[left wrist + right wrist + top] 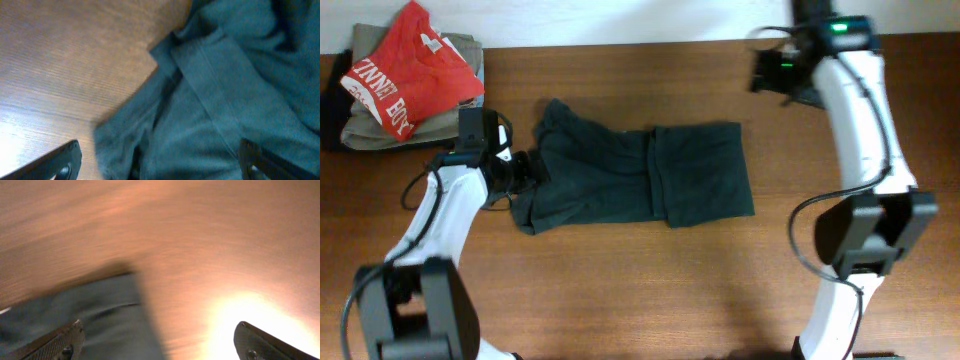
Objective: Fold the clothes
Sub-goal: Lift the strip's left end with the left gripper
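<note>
I see the dark T-shirt (640,175) lying as a rough rectangle in the middle of the table (620,290), my left gripper (527,168) spread wide over its bunched end, my right gripper (160,347) equally wide, holding nothing, above wood beside its other end.

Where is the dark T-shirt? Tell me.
In the overhead view the dark T-shirt lies centre-frame, its left end at the open left hand, right of the red T-shirt pile.
</note>
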